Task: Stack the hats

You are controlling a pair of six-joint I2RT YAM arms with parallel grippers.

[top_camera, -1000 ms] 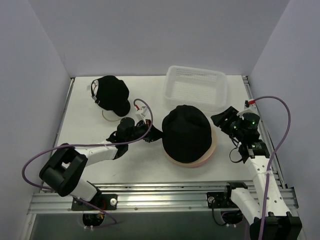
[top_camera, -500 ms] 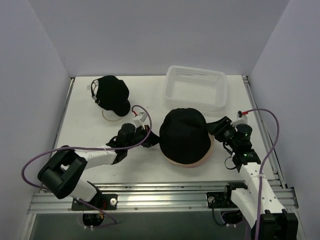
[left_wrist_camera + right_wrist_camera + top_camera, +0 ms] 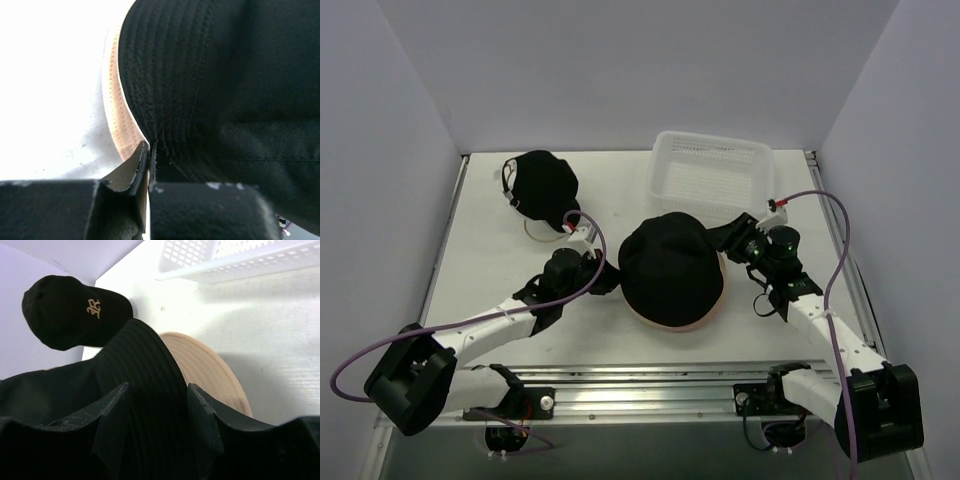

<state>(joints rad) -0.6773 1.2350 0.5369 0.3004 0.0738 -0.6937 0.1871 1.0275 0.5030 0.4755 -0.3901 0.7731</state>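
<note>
Dragged leftward across the desk (image 3: 500, 270), the soft black bucket hat (image 3: 670, 268) sits atop the stack, left claw (image 3: 148, 150) pinching its limp brim, right claw (image 3: 155, 390) half-open straddling the opposite edge.

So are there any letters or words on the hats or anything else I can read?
Black cap: a small gold stitched mark on its front, like curly letters, too blurred to read for sure.
Black bucket hat, the tan hat under it and the white basket: no words or labels show.
</note>
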